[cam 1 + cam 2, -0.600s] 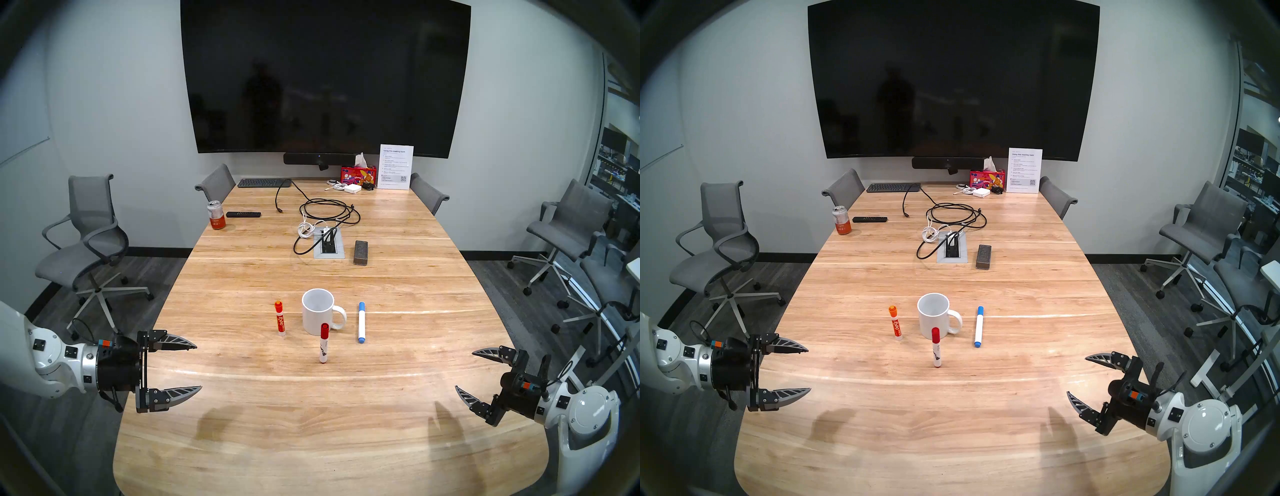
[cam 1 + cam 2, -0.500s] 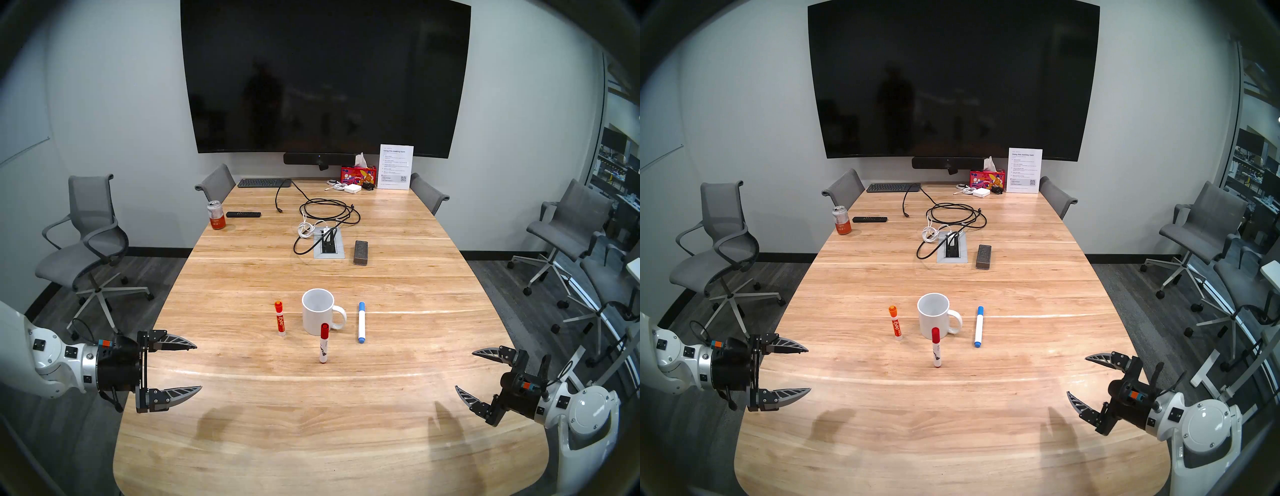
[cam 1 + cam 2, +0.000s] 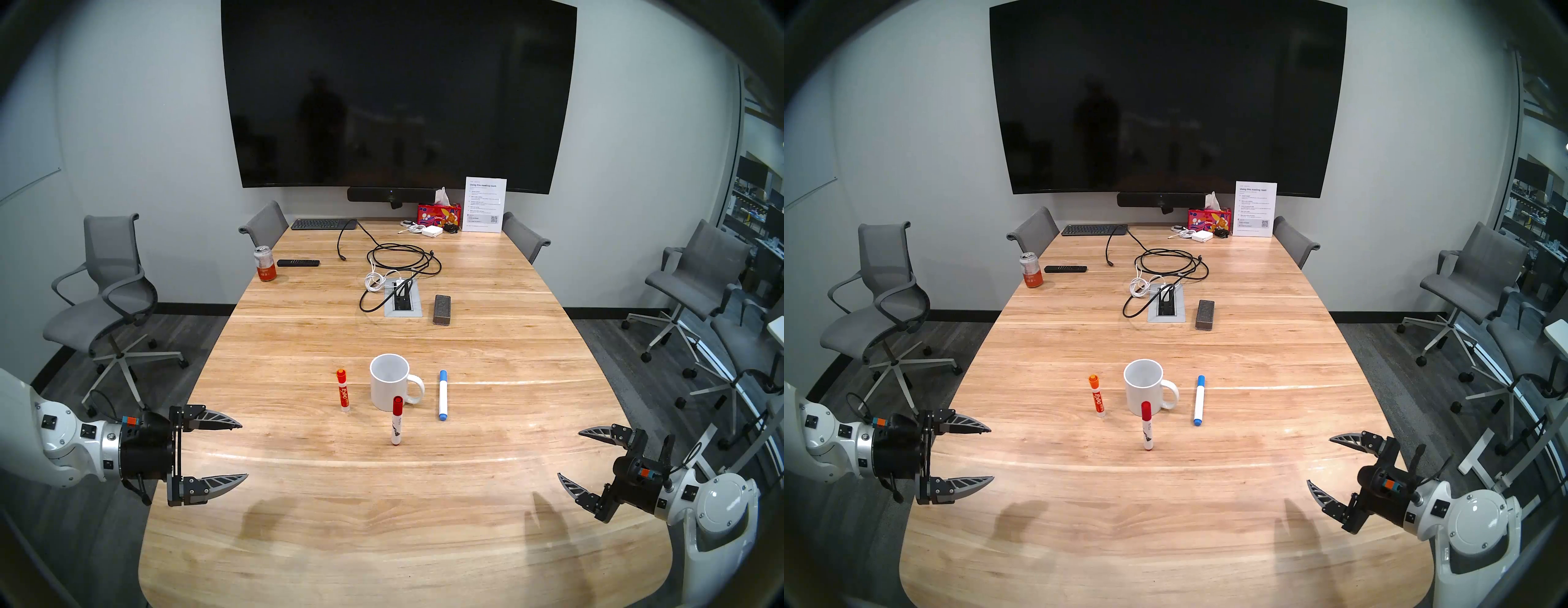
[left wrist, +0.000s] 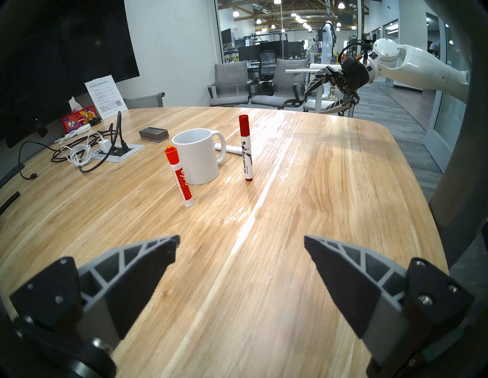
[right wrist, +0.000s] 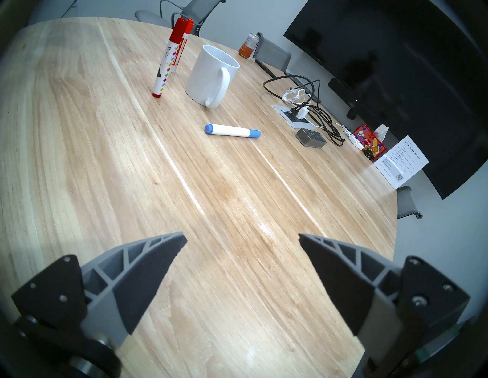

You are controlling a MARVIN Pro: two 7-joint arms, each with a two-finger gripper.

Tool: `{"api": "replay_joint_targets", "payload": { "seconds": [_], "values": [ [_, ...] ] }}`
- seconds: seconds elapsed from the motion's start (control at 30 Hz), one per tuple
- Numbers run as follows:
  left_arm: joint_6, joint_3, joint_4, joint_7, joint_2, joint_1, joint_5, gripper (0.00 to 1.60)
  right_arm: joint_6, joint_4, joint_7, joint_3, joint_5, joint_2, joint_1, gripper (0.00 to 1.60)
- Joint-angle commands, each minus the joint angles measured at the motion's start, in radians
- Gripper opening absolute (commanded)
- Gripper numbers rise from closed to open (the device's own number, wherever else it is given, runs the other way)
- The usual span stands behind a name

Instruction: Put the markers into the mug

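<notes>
Task status: nothing done yet. You have all three markers out on the table (image 3: 297, 530) and the mug (image 3: 389, 382) empty, upright, handle at its 3 o'clock in the head view.

Positions, clock centred on the mug:
- orange marker (image 3: 343, 390) at 9, standing on end, near but apart.
- red marker (image 3: 396, 420) at 6, standing, just in front of the mug.
- blue marker (image 3: 442, 395) at 3, lying flat, beyond the handle.

Left gripper (image 3: 244, 450): jaws spread wide, holding nothing, over the near left table edge. Right gripper (image 3: 568, 454): jaws spread wide, holding nothing, over the near right edge.

Room: bare wood lies between each gripper and the markers. Eraser (image 3: 442, 310) and cables (image 3: 399, 267) sit well beyond at 12. Judgement: the standing pens would tip easily if you brush them.
</notes>
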Motion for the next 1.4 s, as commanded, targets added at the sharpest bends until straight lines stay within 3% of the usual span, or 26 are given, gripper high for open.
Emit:
{"api": "replay_joint_targets", "payload": {
  "seconds": [0.0, 0.43, 0.73, 1.07, 1.2, 1.3, 1.33, 1.37],
  "values": [
    [0.057, -0.083, 0.021, -0.007, 0.034, 0.032, 0.015, 1.6, 0.0, -0.012, 0.001, 0.0, 0.003, 0.0, 0.001, 1.6],
    [0.141, -0.319, 0.128, -0.136, 0.104, 0.114, 0.006, 1.6, -0.001, -0.012, 0.001, 0.0, 0.003, 0.0, 0.002, 1.6],
    [0.151, -0.481, 0.187, -0.248, 0.122, 0.232, -0.029, 1.6, -0.001, -0.012, 0.001, 0.0, 0.003, 0.0, 0.002, 1.6],
    [0.153, -0.615, 0.223, -0.304, 0.04, 0.385, -0.056, 1.6, -0.001, -0.011, 0.001, 0.0, 0.003, 0.0, 0.002, 1.6],
    [0.157, -0.626, 0.234, -0.299, 0.002, 0.414, -0.066, 1.6, -0.001, -0.011, 0.001, 0.0, 0.002, 0.0, 0.002, 1.6],
    [0.154, -0.671, 0.26, -0.297, -0.044, 0.482, -0.085, 1.6, -0.001, -0.011, 0.001, 0.0, 0.002, 0.0, 0.002, 1.6],
    [0.17, -0.654, 0.251, -0.296, -0.038, 0.454, -0.078, 1.6, -0.001, -0.011, 0.001, 0.0, 0.002, 0.0, 0.002, 1.6],
    [0.155, -0.682, 0.27, -0.293, -0.066, 0.503, -0.095, 1.6, -0.002, -0.011, 0.001, 0.0, 0.002, 0.0, 0.002, 1.6]
  ]
}}
